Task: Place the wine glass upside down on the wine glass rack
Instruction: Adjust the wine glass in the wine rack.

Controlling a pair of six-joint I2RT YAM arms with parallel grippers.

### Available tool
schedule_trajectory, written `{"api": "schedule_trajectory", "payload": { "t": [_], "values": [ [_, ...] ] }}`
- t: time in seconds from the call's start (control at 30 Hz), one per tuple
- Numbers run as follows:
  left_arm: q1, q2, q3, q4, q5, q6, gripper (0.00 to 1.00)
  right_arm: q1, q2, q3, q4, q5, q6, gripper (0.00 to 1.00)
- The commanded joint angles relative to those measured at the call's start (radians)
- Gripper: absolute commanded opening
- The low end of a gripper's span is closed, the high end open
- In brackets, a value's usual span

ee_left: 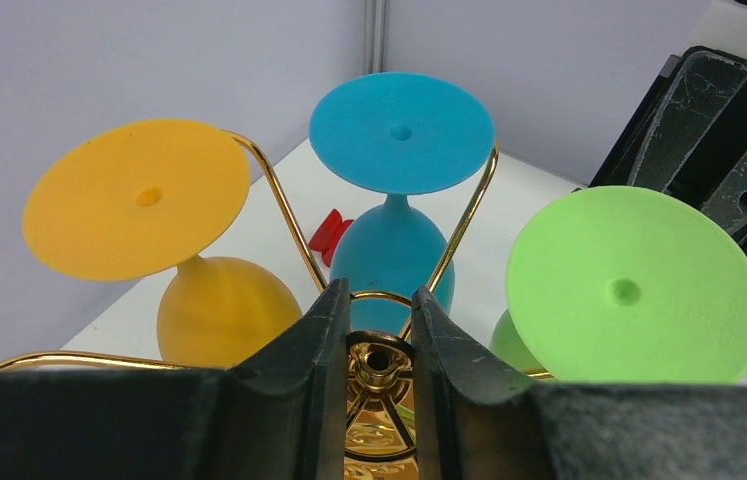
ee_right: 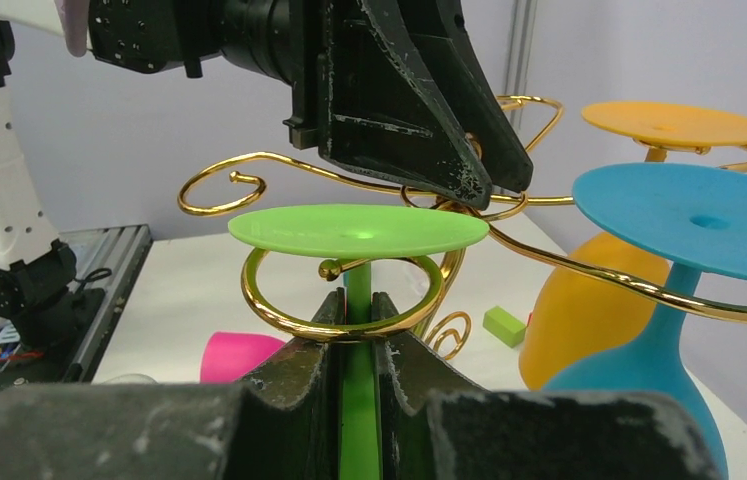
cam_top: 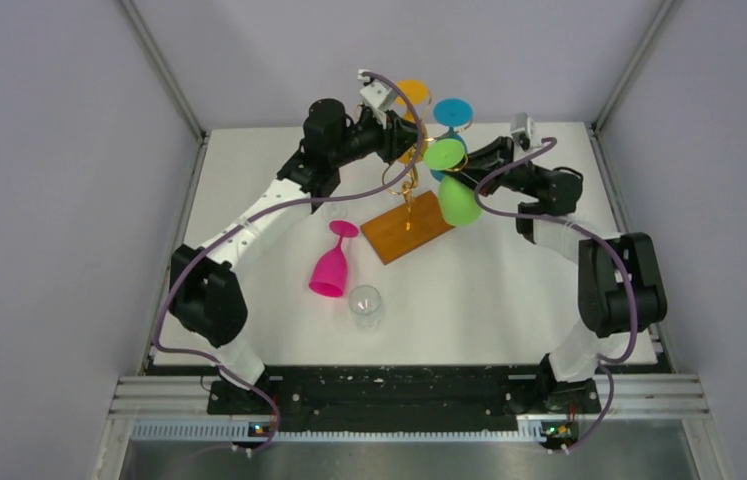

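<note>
A pink glass (cam_top: 330,268) and a clear glass (cam_top: 365,305) were seen on the bench (cam_top: 489,290). The rack (cam_top: 427,226) was clamped at its top post by the left end effector (ee_left: 379,300). An orange glass (ee_left: 139,195) and a blue glass (ee_left: 401,130) were hung inverted. The green glass (ee_right: 359,230), foot up in a rack ring, was gripped at the stem by the right end effector (ee_right: 357,305).

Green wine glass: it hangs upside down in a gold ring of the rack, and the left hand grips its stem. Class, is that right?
No: the right hand, not the left, grips the stem of the green wine glass, as the right wrist view shows. The glass does hang upside down in a gold ring of the wine glass rack.
</note>
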Motion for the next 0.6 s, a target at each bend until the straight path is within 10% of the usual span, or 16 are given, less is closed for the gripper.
{"api": "schedule_trajectory", "payload": {
  "t": [0.0, 0.57],
  "values": [
    [0.004, 0.02, 0.005, 0.038, -0.03, -0.013, 0.0, 0.001, -0.05, -0.022, 0.177, -0.022, 0.011, 0.0],
    [0.005, 0.013, 0.002, 0.032, -0.026, -0.011, 0.0, -0.01, -0.195, -0.249, 0.157, 0.346, -0.2, 0.0]
  ]
}}
